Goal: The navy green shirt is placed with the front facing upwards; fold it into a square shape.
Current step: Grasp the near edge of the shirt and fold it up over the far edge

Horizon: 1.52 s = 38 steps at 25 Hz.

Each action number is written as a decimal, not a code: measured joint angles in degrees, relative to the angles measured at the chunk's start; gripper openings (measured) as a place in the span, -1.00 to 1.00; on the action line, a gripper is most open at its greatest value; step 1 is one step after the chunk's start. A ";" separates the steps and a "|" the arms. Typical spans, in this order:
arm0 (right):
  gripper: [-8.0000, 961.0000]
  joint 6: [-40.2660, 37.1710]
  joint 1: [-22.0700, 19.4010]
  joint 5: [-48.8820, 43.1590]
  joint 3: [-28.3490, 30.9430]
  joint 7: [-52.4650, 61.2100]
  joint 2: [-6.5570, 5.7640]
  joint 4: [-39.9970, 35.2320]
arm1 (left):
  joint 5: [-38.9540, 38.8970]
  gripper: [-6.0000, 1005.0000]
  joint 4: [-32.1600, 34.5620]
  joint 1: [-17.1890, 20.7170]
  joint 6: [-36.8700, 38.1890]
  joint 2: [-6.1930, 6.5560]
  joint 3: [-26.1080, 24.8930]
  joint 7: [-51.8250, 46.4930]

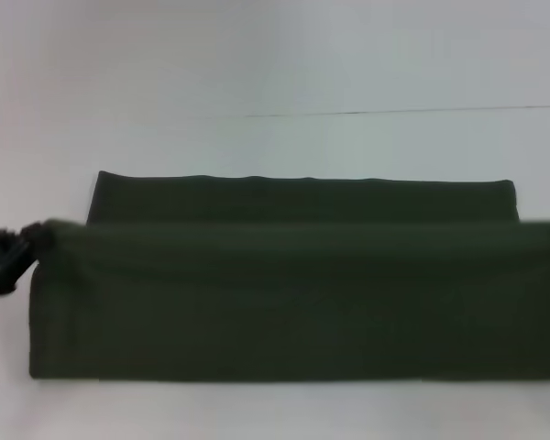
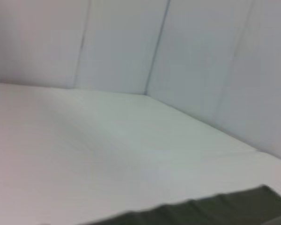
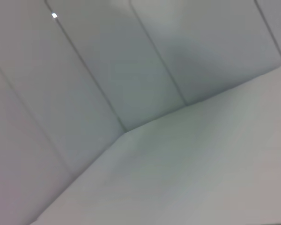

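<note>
Nearest to me in the head view, the navy green shirt fills the lower half of the frame as a wide dark band on the white bench. Its near hem lies flat; a blurred upper fold edge runs across the whole width and off the right side. At the left end of that raised edge sits the left tool, black, touching the cloth corner. I read it as clamped on the shirt, though the fingers are smeared. Right tool: not visible in any view. Behind the fold, a flat strip of shirt lies on the bench. Left wrist view catches only a wavy shirt edge and white bench beyond. Right wrist view shows bench and white wall panels.
</note>
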 joint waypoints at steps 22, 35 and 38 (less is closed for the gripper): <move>-0.90 38.42 14.51 7.64 -15.49 -0.11 1.07 9.24 | -4.45 -0.75 -12.66 -14.82 -42.17 -1.22 16.08 -1.25; -0.90 44.71 15.86 11.35 -18.12 -1.19 1.10 9.83 | -5.81 -0.71 -15.22 -17.11 -50.12 -0.95 16.50 -0.05; -0.90 46.33 16.36 12.00 -18.22 -2.14 1.17 10.73 | -6.02 -0.70 -16.26 -17.53 -52.37 -0.88 16.99 0.02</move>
